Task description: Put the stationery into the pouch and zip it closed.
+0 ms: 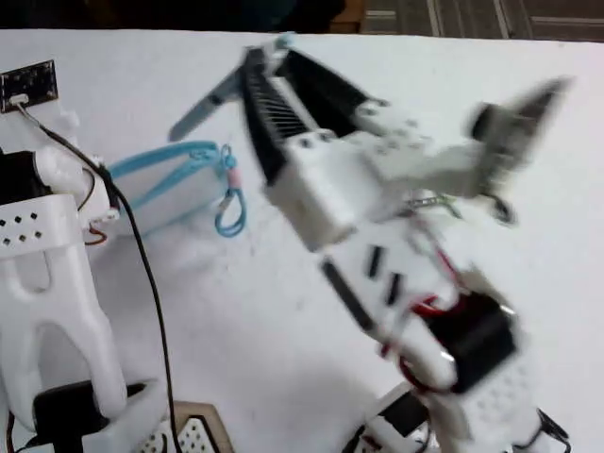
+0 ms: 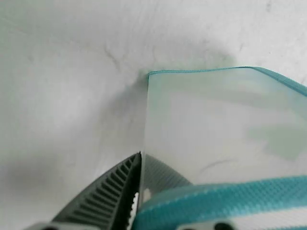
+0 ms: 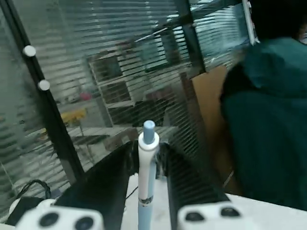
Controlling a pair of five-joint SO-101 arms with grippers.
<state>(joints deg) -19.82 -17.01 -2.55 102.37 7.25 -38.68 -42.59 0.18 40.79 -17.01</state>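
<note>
Right wrist view: we clamp the light, rigid blue-tipped white pen [image 3: 146, 163] in right jaws; left jaws pinch the floppy teal-edged clear pouch [image 2: 216, 129].

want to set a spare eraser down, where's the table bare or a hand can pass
Bare table lies on the near side of the pouch, between the left arm and right arm, and at the far edge beside the small board. Crowded: the left tool grips the pouch's edge, and the right tool holds the pen near the far edge, left of the middle.
</note>
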